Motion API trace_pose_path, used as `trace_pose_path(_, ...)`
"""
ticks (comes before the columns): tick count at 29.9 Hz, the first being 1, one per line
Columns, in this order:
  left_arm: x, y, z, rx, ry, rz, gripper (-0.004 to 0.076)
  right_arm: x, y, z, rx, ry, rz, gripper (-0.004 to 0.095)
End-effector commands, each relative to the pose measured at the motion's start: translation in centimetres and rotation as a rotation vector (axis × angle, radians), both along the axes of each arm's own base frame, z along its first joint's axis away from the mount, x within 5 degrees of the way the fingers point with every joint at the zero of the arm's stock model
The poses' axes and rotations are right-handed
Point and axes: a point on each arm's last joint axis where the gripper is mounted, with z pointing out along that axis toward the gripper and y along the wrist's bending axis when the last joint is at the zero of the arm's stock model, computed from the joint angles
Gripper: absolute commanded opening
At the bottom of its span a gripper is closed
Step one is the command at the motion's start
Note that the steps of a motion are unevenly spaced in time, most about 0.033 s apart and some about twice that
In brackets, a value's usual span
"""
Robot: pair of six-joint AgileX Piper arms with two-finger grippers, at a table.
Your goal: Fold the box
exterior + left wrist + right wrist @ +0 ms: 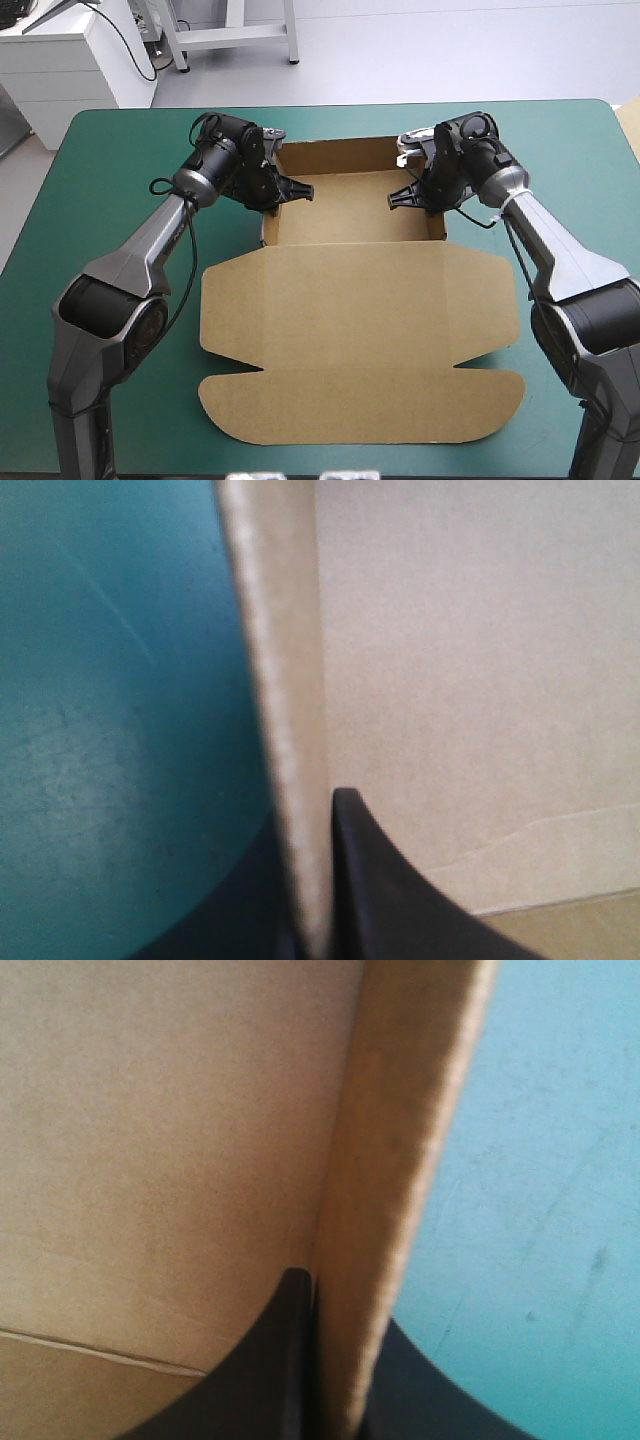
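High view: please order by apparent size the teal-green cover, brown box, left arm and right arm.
1. teal-green cover
2. brown box
3. left arm and right arm: they look alike, so unranked.

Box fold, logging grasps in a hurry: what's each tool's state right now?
Left tool: shut on the box, pinching its left side wall.
Right tool: shut on the box, pinching its right side wall.

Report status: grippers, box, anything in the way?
Left gripper shut on the box, left wall; right gripper shut on it, right wall. Open tray, walls up, lid flat. Nothing seen in the way.
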Motion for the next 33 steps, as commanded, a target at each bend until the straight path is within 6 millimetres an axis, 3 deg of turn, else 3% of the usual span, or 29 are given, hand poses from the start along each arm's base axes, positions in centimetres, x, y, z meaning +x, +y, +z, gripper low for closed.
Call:
trace_pose_path(1, -0.9, 0.2, 2.9, -0.011, -0.043, -0.046, 0.0010, -1.1, 0.1, 2.4, 0.024, -0.022, 0.083, 0.0055)
trace_pose_path(4, -1.0, -0.2, 2.5, -0.028, -0.029, -0.111, 0.0092, -1.0, 0.3, 2.1, 0.041, -0.010, 0.083, 0.0207)
trace_pose_path(11, -1.0, -0.2, 2.7, -0.031, -0.032, -0.113, 0.0425, -1.0, 0.3, 2.2, 0.047, -0.010, 0.055, 0.0621)
trace_pose_path(15, -1.2, 0.0, 3.4, -0.037, -0.052, -0.111, 0.0456, -0.8, 0.0, 3.2, 0.034, -0.053, 0.018, 0.0748)
trace_pose_path(20, -1.3, 0.2, 6.3, -0.064, -0.139, -0.109, 0.0456, -0.5, -0.1, 6.6, 0.077, -0.163, -0.026, 0.0773)
trace_pose_path(23, -1.6, 0.4, 8.9, -0.093, -0.220, -0.115, 0.0421, -0.6, -0.1, 8.7, 0.120, -0.226, -0.053, 0.0773)
trace_pose_path(26, -2.5, 0.8, 12.2, -0.129, -0.315, -0.116, 0.0333, -1.3, -0.2, 10.2, 0.148, -0.261, -0.064, 0.0773)
trace_pose_path(28, -3.4, 1.3, 14.5, -0.147, -0.384, -0.123, 0.0239, -2.0, -0.5, 11.2, 0.153, -0.285, -0.075, 0.0772)
trace_pose_path(31, -5.1, 2.1, 17.1, -0.144, -0.464, -0.164, 0.0032, -3.1, -1.0, 12.7, 0.159, -0.324, -0.075, 0.0772)
trace_pose_path(33, -6.0, 2.9, 18.4, -0.115, -0.510, -0.167, -0.0005, -3.9, -1.3, 13.8, 0.169, -0.350, -0.075, 0.0771)
